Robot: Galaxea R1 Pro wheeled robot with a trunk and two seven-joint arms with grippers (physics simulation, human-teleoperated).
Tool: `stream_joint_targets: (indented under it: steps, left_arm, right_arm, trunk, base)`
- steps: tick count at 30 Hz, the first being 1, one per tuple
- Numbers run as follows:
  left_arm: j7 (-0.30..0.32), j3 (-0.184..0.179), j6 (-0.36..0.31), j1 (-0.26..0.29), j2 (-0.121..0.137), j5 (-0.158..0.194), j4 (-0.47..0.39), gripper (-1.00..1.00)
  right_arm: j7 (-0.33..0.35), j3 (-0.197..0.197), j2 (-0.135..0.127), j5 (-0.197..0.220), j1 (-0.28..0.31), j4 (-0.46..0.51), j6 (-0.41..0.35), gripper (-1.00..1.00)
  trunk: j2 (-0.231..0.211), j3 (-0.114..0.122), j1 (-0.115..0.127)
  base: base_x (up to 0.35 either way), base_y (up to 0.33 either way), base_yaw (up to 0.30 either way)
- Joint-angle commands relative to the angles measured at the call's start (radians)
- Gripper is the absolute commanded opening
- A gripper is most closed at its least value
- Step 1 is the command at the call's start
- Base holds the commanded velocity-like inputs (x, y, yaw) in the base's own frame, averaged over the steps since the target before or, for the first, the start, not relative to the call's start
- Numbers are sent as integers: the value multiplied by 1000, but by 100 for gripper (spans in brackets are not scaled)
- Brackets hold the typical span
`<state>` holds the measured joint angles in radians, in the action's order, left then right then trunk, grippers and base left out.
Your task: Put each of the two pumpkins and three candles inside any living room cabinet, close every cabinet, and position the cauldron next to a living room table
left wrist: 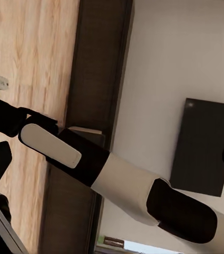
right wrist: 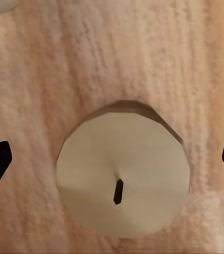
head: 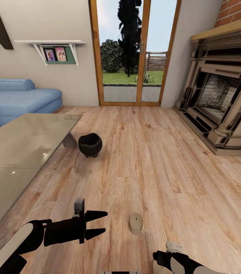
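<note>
- The right tool (right wrist: 112,159) is looking straight down on a candle (right wrist: 123,177), with its two dark tips spread wide at roughly 3 and 9 o'clock of the wax and nothing between them but the candle top and floor (right wrist: 143,53). It's empty and isn't touching anything.
- In the head view the right tool (head: 166,255) sits at the lower edge, just at 4 o'clock of a candle (head: 136,223) standing on the planks. I can't say for sure it's the same candle as the one under the wrist camera, since a pale sliver of something else shows in a corner of that view.
- The left tool (head: 104,222) is spread open too and holds nothing, pointing toward 3 o'clock at the candle, just beside it but apart.
- My read is that the step in hand is picking up a candle, and no grasp is made yet. The next move calls for lowering until the fingers flank the sides, then squeezing.
- The candle stands upright with its long axis vertical and its wick pointing up at the camera, so a side pinch should work from any angle.
- Further out, the cauldron (head: 90,144) sits on the floor at 11 o'clock from the candle, right by the corner of the glass-topped bench (head: 18,148).
- The dark cabinet (left wrist: 98,63) shows along the wall in the left wrist view, so the carry there comes later.
</note>
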<state>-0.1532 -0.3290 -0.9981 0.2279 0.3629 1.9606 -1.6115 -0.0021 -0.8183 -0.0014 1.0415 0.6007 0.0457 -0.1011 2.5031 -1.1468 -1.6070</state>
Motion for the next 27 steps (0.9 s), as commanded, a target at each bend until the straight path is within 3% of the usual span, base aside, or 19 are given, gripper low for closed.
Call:
stream_joint_targets:
  steps: [1, 18, 27]
  left_arm:
    - [-9, -1, -1, 1, 1, 11, -1, 100]
    - [-9, -2, -2, 1, 1, 14, -2, 100]
    - [-9, -2, -1, 1, 1, 14, -2, 100]
  right_arm:
    - [0, -6, 0, 6, 1, 0, -3, 100]
    - [1, -7, 5, 2, 1, 2, 5, 100]
    - [1, -7, 6, 2, 1, 2, 9, 100]
  trunk:
    - [1, -5, 0]
    - [2, -20, -2]
    - [3, -51, -6]
  base:
    - [0, 0, 0]
    - [0, 0, 0]
    - [0, 0, 0]
